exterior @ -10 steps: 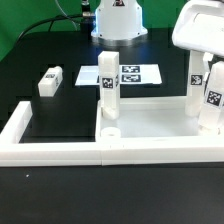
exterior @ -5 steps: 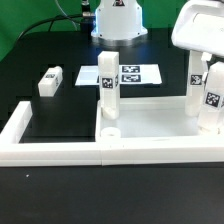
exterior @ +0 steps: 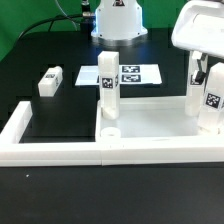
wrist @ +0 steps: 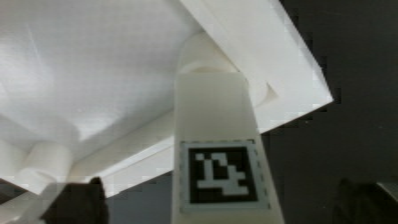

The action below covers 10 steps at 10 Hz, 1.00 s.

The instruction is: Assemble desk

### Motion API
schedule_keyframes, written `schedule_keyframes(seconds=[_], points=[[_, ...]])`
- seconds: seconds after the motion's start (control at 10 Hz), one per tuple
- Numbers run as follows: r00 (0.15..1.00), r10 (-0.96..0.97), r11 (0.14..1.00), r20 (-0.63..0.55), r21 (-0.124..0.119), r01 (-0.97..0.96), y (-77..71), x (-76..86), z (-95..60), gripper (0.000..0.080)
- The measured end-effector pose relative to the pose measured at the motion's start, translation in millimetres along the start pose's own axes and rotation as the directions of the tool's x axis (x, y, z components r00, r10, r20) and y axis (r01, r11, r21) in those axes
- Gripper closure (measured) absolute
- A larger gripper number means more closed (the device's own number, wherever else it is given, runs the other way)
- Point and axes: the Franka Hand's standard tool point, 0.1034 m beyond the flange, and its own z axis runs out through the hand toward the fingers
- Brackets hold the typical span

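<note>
Black matting covers the desk [exterior: 100, 195] nearest the camera. Just behind it runs a long low white border wall [exterior: 60, 152], which turns back along the exterior view's left.

Inside that wall, on the exterior view's right, sits the white tray top [exterior: 150, 118], with its near edge against the wall. One upright leg [exterior: 108, 92] stands in the tray's corner on the exterior view's left, its black-and-white tag facing the camera.

A second leg [exterior: 212, 100] stands upright at the tray's corner on the exterior view's right. The hand [exterior: 205, 78] is around it from above. In the wrist view this leg rises from the tray corner with its tag in sight. The dark fingers [wrist: 71, 200] sit either side of it with a gap on each side, so the hand is spread open and not gripping it.

Farther back, on the exterior view's left, a loose leg [exterior: 48, 80] lies on the black matting, well apart from the tray. Beyond the tray lies the marker board [exterior: 135, 72], flat on the desk. The arm's white base [exterior: 118, 25] stands behind it, with green cloth [exterior: 20, 30] farthest off.
</note>
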Motion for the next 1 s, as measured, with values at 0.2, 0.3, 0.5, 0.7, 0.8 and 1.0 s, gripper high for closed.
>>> schedule_keyframes(seconds=[0.2, 0.3, 0.5, 0.7, 0.8, 1.0], points=[[1.0, -0.011, 1.0, 0.002, 0.003, 0.011, -0.6, 0.7, -0.9, 0.015], [1.0, -0.019, 0.999, 0.017, 0.042, 0.019, -1.5, 12.0, -9.5, 0.015], [0.998, 0.029, 0.991, 0.048, 0.129, -0.035, 8.9, 39.0, -23.6, 0.015], [0.997, 0.019, 0.988, 0.08, 0.148, -0.031, 20.2, 54.3, -18.2, 0.015], [0.991, 0.014, 0.989, 0.132, 0.141, -0.033, 26.5, 66.0, -16.2, 0.015], [0.968, 0.011, 0.99, 0.252, 0.133, -0.046, 25.8, 78.9, -17.4, 0.015]])
